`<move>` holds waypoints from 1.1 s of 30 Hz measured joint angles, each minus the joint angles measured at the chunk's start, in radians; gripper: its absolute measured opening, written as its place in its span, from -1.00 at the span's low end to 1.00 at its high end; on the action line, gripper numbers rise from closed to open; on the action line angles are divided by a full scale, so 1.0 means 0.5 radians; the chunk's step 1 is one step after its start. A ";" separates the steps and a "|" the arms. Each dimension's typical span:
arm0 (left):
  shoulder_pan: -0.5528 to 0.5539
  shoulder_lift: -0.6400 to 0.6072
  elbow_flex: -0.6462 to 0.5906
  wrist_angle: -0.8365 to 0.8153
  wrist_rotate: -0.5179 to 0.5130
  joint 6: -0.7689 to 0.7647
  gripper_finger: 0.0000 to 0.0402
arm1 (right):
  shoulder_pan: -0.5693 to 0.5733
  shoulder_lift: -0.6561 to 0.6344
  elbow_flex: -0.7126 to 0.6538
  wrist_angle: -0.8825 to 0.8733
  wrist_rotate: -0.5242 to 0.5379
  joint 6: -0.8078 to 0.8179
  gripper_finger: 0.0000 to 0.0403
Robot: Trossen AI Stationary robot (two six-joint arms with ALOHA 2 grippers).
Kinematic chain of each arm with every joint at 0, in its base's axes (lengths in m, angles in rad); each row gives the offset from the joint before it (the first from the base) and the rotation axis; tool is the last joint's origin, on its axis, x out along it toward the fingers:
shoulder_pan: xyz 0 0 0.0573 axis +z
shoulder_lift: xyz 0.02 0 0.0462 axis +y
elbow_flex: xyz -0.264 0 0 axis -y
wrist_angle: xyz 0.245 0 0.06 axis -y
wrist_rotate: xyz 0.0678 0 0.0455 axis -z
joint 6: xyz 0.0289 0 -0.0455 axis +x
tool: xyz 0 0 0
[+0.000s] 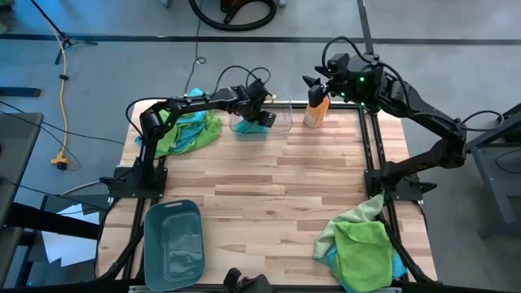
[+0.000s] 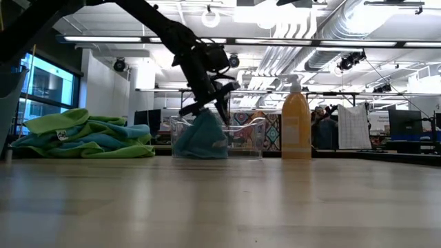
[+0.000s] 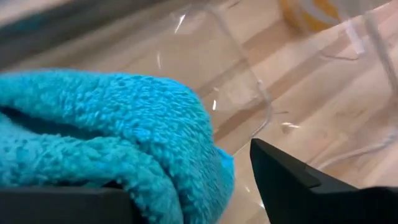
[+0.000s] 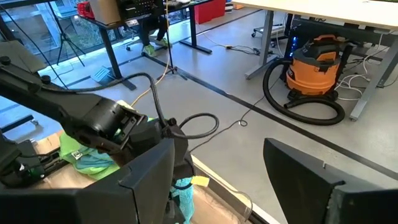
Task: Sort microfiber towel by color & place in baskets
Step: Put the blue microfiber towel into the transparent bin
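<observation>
A turquoise towel (image 3: 112, 124) sits bunched inside the clear basket (image 1: 281, 118) at the table's far edge, peaking upward in the low view (image 2: 201, 136). My left gripper (image 3: 239, 168) is open inside that basket, just above the towel (image 2: 207, 107). My right gripper (image 4: 217, 186) hangs open above the far edge, beside the orange bottle (image 1: 316, 110), touching nothing. A mixed green and turquoise pile (image 1: 189, 132) lies far left. A second pile (image 1: 358, 244) lies near right. The teal-grey basket (image 1: 172, 242) stands near left. My left gripper comes slanting down from the table's left into the clear basket. The turquoise towel's top fold (image 3: 186, 162) drapes over and hides one finger. The other finger (image 3: 292, 180) stands apart from the cloth with a bare gap between. The towel's bulk rests on the basket floor.
The orange bottle (image 2: 296, 124) stands right of the clear basket at the far edge. The bare wooden tabletop (image 1: 269, 179) stretches between the piles and baskets. Cables and a vacuum lie on the floor beyond the table.
</observation>
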 joint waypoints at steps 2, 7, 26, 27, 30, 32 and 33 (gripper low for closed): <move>-0.011 0.000 0.064 -0.058 -0.051 0.079 -0.07 | 0.000 0.000 0.000 0.004 0.009 -0.004 0.22; -0.037 -0.003 0.246 -0.198 -0.221 0.232 -0.06 | 0.000 0.001 0.000 0.004 0.021 -0.003 0.22; -0.037 -0.003 0.413 -0.480 -0.528 0.320 -0.06 | 0.000 0.001 0.000 0.004 0.023 0.010 0.22; -0.037 -0.003 0.413 -0.468 -0.558 0.306 -0.06 | 0.000 0.001 0.000 0.004 0.023 0.010 0.22; -0.032 -0.003 0.413 -0.411 -0.693 0.245 -0.06 | 0.000 0.001 0.000 0.004 0.023 0.010 0.22; -0.016 -0.003 0.406 -0.340 -0.828 0.155 -0.06 | 0.000 0.001 0.000 0.004 0.023 0.015 0.22; -0.002 -0.003 0.398 -0.302 -0.884 0.095 -0.06 | 0.000 0.001 0.000 0.004 0.022 0.039 0.22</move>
